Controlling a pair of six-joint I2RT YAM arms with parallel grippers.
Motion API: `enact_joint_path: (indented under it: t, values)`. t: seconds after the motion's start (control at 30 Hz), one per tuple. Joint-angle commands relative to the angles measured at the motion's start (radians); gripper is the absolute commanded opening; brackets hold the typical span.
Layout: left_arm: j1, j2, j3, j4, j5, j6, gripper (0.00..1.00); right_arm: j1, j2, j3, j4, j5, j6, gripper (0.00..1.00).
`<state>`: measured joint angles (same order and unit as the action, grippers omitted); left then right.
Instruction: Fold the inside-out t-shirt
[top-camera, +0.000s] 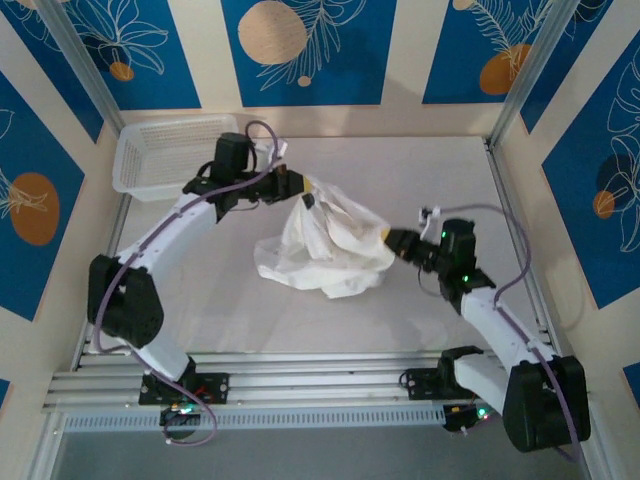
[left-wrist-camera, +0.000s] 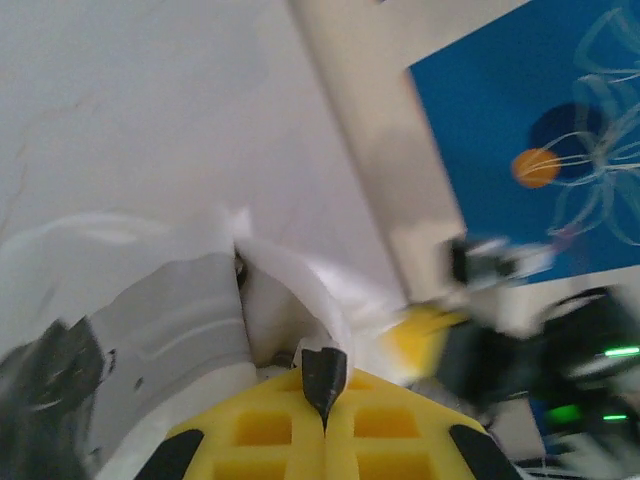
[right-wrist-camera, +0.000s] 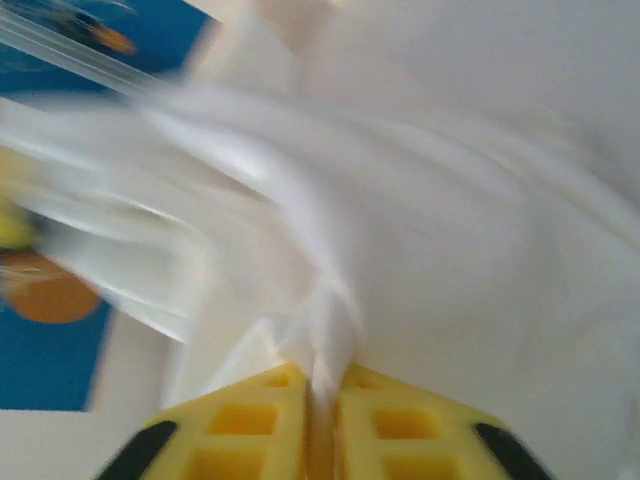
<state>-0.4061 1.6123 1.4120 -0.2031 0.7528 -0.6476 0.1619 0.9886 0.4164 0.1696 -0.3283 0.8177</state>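
Your right wrist view is motion-smeared and cloth detail is lost. You can make out right fingers (right-wrist-camera: 400, 425) nearly together, fold of t-shirt (top-camera: 325, 245) nipped between. Left wrist view gives you left fingers (left-wrist-camera: 265, 430) pressed shut, white cloth bunched at tips, grip itself hidden. Top view shows you more: crumpled t-shirt on worktop (top-camera: 430, 170), right of mesh basket (top-camera: 165, 155), one corner drawn up to left fingers, edge farthest from basket at right fingers.
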Motion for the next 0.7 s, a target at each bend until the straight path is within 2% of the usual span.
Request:
enact_joint_path:
  t: [0.0,0.07,0.13,0.27,0.37,0.5,0.67]
  values:
    - [-0.014,-0.041,0.041,0.046,0.082,-0.020,0.00,0.046,-0.067,-0.061,-0.028,0.085,-0.012,0.30]
    - [-0.020,-0.039,0.039,-0.003,0.087,0.039,0.00,0.066,-0.098,-0.026,-0.074,0.079,-0.084,0.48]
    - [-0.026,-0.023,0.039,-0.041,0.113,0.076,0.00,0.090,-0.103,0.045,-0.129,0.093,-0.197,0.58]
    - [-0.040,-0.024,0.025,-0.055,0.111,0.082,0.00,0.179,0.007,0.217,-0.199,0.095,-0.448,0.61]
    - [-0.049,-0.032,0.032,-0.074,0.094,0.091,0.00,0.270,0.110,0.289,-0.133,0.112,-0.590,0.61]
    - [-0.057,-0.039,0.040,-0.086,0.085,0.091,0.00,0.310,0.277,0.346,0.020,0.223,-0.678,0.61]
    - [-0.062,-0.035,0.081,-0.153,0.080,0.122,0.00,0.314,0.480,0.463,0.107,0.313,-0.726,0.58]
